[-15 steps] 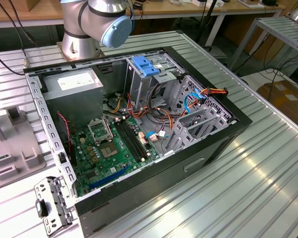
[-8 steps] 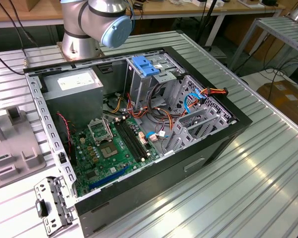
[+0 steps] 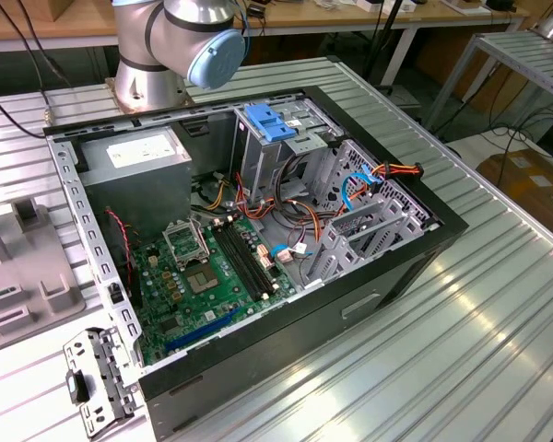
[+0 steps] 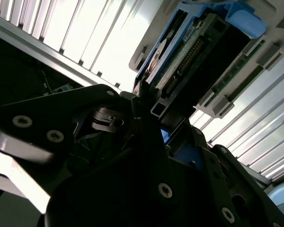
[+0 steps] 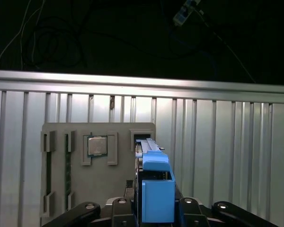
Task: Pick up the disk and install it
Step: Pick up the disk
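- As the disk (image 5: 157, 191) is held in the gripper above the grey holder (image 5: 57, 189), the step in hand is, I judge, the pick-up. The install is not yet done.
- In the first wrist view a chip (image 5: 97, 145) lies in the holder near the disk, apart from it.
- The gripper (image 5: 156, 215) sits astride the near end of the disk. It pinches the disk and is not only spread around it.
- In the exterior view the case (image 3: 378, 276) lies open. The board (image 3: 212, 267) is toward the exterior view's left, and a blue bracket (image 3: 270, 122) stands on the cage a little more to the right.
- In my judgement, lifting called for a firm hold on both faces and a straight pull along the slot. A tilt could have jammed the blue rails.
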